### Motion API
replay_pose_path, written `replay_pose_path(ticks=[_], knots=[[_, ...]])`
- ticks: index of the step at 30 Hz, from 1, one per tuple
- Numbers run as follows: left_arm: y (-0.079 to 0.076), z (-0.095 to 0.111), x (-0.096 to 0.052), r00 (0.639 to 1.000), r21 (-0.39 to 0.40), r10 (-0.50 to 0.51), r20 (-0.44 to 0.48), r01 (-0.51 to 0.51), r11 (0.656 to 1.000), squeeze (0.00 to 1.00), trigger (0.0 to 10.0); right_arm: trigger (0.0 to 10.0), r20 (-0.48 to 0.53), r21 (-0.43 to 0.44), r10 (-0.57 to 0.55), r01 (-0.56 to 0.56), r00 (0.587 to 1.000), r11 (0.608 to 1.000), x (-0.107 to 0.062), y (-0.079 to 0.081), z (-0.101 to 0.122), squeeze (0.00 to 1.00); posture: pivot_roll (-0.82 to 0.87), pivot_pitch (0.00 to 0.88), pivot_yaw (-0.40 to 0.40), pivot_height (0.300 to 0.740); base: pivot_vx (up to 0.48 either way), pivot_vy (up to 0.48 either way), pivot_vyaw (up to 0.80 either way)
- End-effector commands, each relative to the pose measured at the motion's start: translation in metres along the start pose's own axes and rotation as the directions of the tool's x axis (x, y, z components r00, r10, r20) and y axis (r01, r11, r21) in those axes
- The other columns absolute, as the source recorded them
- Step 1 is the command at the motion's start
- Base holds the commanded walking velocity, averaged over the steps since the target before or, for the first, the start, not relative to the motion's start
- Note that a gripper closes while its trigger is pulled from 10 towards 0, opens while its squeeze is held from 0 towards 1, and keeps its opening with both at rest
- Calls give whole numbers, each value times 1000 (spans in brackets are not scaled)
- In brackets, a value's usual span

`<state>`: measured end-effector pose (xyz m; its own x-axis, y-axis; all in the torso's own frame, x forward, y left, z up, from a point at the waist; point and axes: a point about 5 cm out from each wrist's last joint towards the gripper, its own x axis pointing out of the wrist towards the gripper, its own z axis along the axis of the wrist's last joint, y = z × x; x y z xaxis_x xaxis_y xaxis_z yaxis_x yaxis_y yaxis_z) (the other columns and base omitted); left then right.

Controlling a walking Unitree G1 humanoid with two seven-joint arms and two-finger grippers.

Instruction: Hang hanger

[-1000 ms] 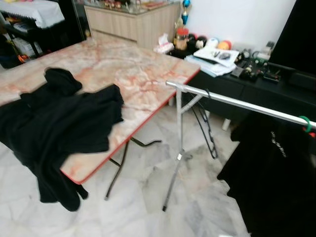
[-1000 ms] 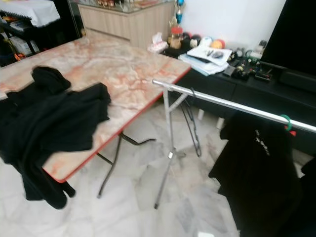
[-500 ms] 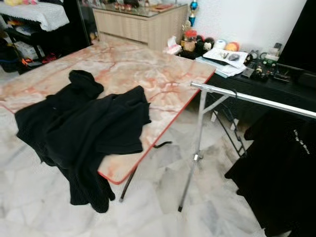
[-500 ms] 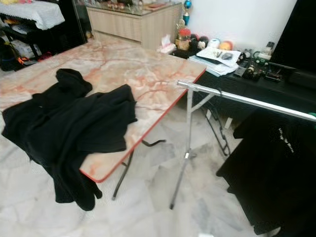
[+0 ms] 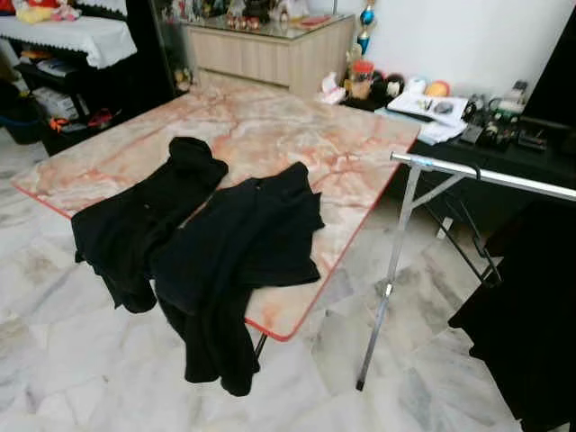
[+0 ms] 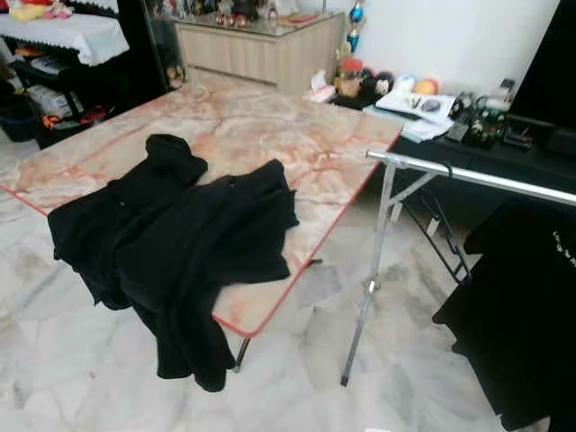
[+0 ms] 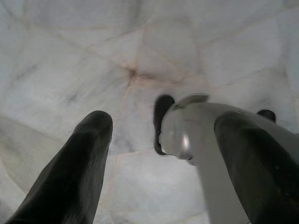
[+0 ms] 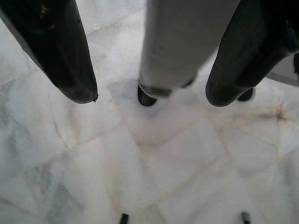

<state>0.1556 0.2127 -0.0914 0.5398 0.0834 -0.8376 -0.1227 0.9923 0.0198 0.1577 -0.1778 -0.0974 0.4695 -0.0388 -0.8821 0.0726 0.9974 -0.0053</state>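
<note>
Hanger is what I must hang, but I cannot make one out for certain; maybe it is under the black clothes (image 5: 202, 243) that lie on the marble counter (image 5: 270, 135) and droop over its near edge. The silver rail (image 5: 486, 173) of the clothes rack stands just beside the counter, with a black shirt (image 6: 531, 306) on it. My left claw (image 7: 159, 154) and right claw (image 8: 149, 70) hang wide over the floor (image 8: 154, 163), holding nothing. The risk I judge: the loose cloth slides off when I pull it, or I bump the thin rack leg (image 5: 382, 297) and tip it.
</note>
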Motion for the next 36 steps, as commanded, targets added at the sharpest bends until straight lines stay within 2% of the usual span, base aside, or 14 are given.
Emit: replay_pose_path(ticks=[1,36], knots=[[7,-7,-2,1000,-7,20,-23,-20,1000,0,10000,10000,-1,2,13,-13,1000,1000,0,6,0,0,24,50,-12,721,0,382,0],[9,-8,-2,999,-11,23,-28,-24,1000,0,10000,10000,-1,-8,18,-18,1000,1000,0,5,1,0,27,62,-16,721,0,385,0]])
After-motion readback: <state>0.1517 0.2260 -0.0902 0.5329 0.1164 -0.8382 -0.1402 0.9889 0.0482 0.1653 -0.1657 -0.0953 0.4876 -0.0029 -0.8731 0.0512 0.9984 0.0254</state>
